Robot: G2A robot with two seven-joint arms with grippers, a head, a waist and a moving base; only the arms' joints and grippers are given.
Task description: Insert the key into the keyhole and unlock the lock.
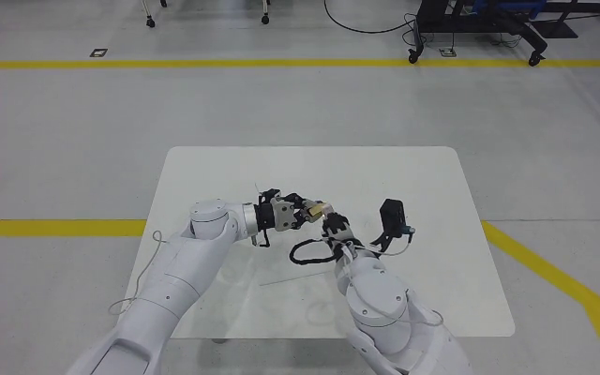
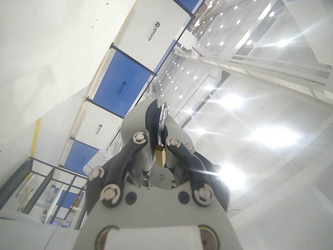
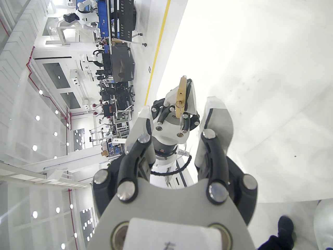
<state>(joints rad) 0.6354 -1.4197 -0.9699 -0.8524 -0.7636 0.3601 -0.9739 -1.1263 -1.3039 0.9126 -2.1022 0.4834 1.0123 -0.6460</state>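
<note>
A small brass padlock (image 1: pixel 316 212) is held over the middle of the white table (image 1: pixel 422 178), with my left gripper (image 1: pixel 302 214) shut on it. In the left wrist view the brass body (image 2: pixel 160 157) sits clamped between the fingers and the shiny shackle (image 2: pixel 164 114) points back toward the palm of the left gripper (image 2: pixel 161 117). My right gripper (image 1: pixel 335 225) hangs just beside the lock, open and holding nothing. In the right wrist view the right gripper (image 3: pixel 179 113) has its fingers (image 3: pixel 216 115) spread, and the padlock (image 3: pixel 181 93) shows its keyhole (image 3: pixel 179 104) between them. I cannot make out a key.
A black cable loop (image 1: pixel 309 251) hangs by the two wrists above the table. The table's far half and right side are bare white surface. Yellow floor lines (image 1: pixel 281 64) run beyond the table.
</note>
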